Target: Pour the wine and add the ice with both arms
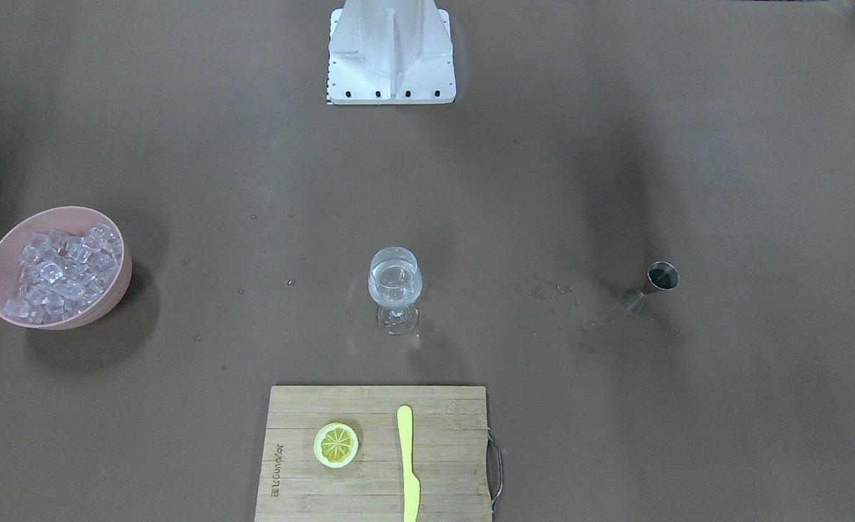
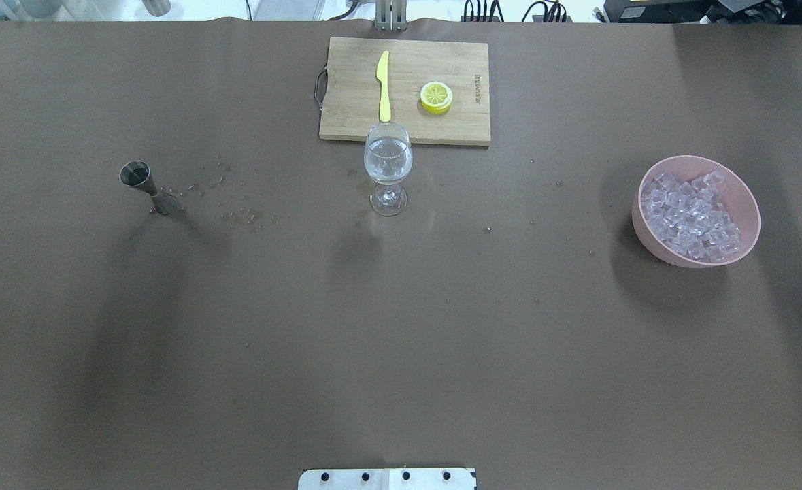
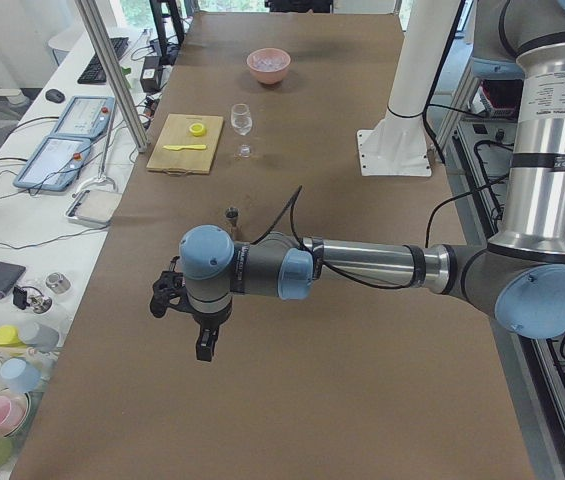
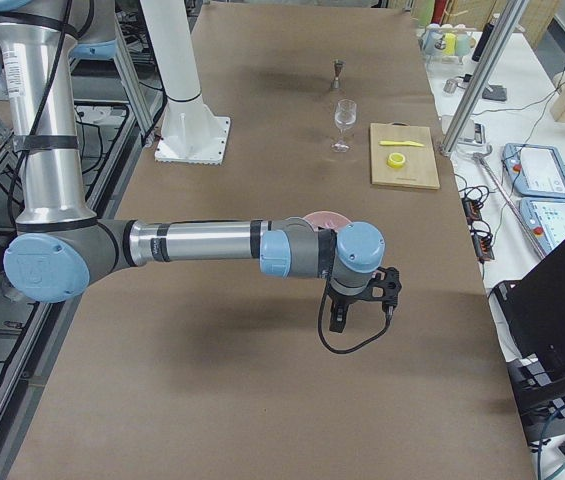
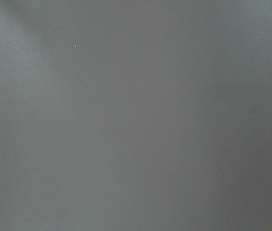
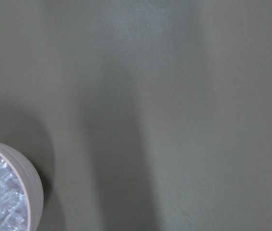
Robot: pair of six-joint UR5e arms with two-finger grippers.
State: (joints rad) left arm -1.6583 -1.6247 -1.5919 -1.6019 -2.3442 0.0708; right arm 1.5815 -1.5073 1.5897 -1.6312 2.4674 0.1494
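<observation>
A stemmed glass (image 1: 395,290) stands mid-table and holds clear wine (image 2: 388,161). A small metal jigger (image 2: 143,185) stands upright on the left arm's side, and its inside looks dark. The ice (image 2: 693,214) is heaped in a pink bowl (image 2: 645,235) on the right arm's side. My left gripper (image 3: 205,343) hangs over bare table, nearer than the jigger (image 3: 231,213). My right gripper (image 4: 337,316) hangs nearer than the bowl (image 4: 324,217). Both grippers show only in the side views, so I cannot tell whether they are open or shut. The bowl's rim (image 6: 32,185) is in the right wrist view's lower left corner.
A wooden cutting board (image 2: 346,88) lies beyond the glass with a yellow knife (image 2: 383,85) and a lemon slice (image 2: 436,96) on it. Small droplets (image 2: 237,214) dot the table between jigger and glass. The white pedestal (image 1: 391,51) stands at the robot's edge.
</observation>
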